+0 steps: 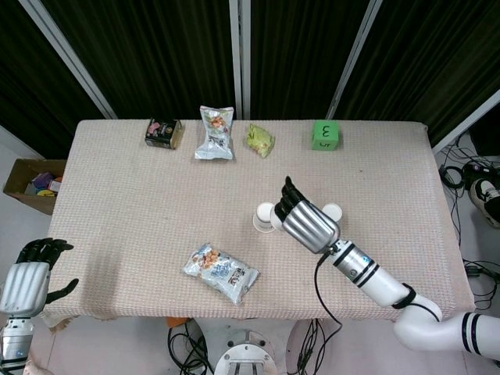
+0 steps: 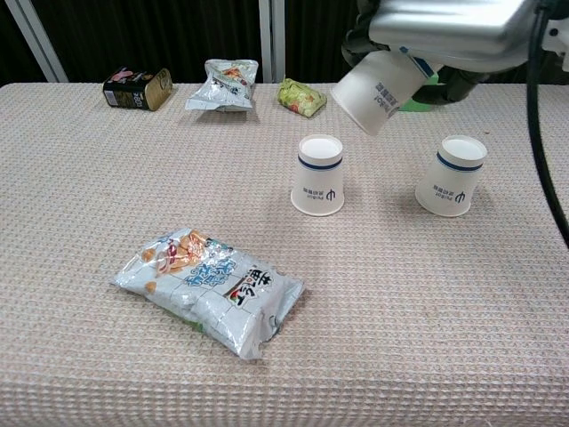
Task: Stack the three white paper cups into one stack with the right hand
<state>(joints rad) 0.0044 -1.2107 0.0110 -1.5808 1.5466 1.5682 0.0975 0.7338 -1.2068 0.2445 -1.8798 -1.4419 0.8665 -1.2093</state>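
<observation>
My right hand [image 2: 444, 22] is raised high above the table and grips a white paper cup [image 2: 382, 82], tilted with its mouth facing down and left. In the head view this hand [image 1: 307, 221] covers the held cup. Two more white cups stand upside down on the cloth: one [image 2: 319, 175] in the middle, seen partly at the hand's left edge [image 1: 264, 216], and one [image 2: 453, 176] to the right, just peeking past the hand [image 1: 334, 210]. The held cup hangs above and between them. My left hand [image 1: 27, 281] rests off the table's near left corner, holding nothing, fingers loosely bent.
A snack bag [image 2: 209, 289] lies near the front left of the cups. Along the far edge sit a dark tin [image 2: 136, 88], a silvery packet [image 2: 223, 84], a green wrapped item [image 2: 301, 96] and a green cube [image 1: 325, 134]. A cardboard box [image 1: 31, 181] stands on the floor at left.
</observation>
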